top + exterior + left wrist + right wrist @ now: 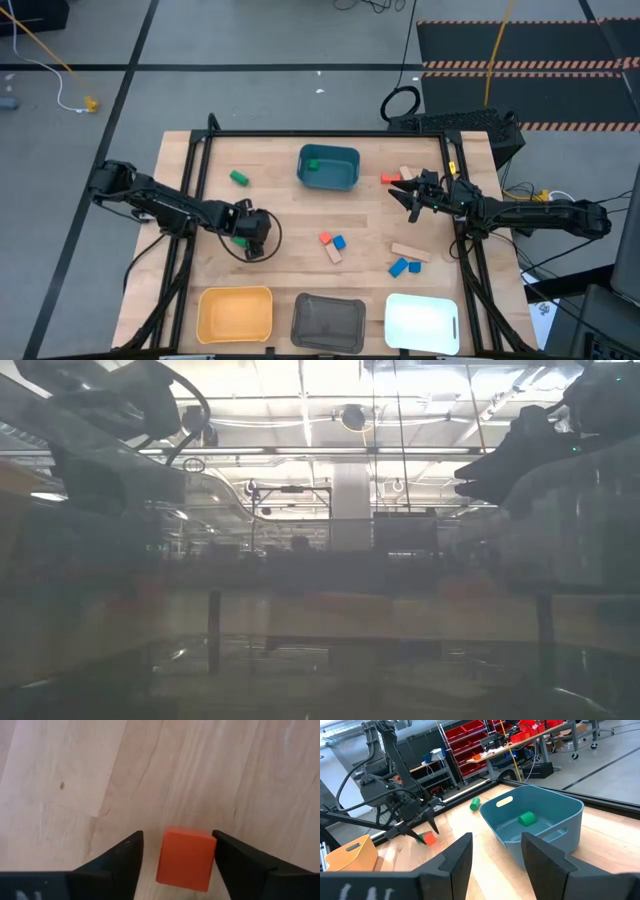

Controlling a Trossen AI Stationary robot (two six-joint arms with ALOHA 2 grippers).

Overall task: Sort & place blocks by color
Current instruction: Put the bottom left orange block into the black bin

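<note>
The left gripper [172, 865], spread low over the bench [75, 770], straddles a red block [185, 859] lying nearer one finger, so closing could nudge it askew or pinch only a corner, while the right gripper [413, 193] waits open near the teal tray [328, 167].

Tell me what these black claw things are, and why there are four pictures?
They are two robot arms sorting little blocks by colour on a wooden table. One picture looks down from above, one looks level across the table, and two come from wrist cameras. The left gripper is open around a red block on the table. The right gripper is open and empty, near the teal tray, which holds a green block. More blocks lie scattered. A yellow tray, a grey tray and a white tray sit along one edge.
</note>
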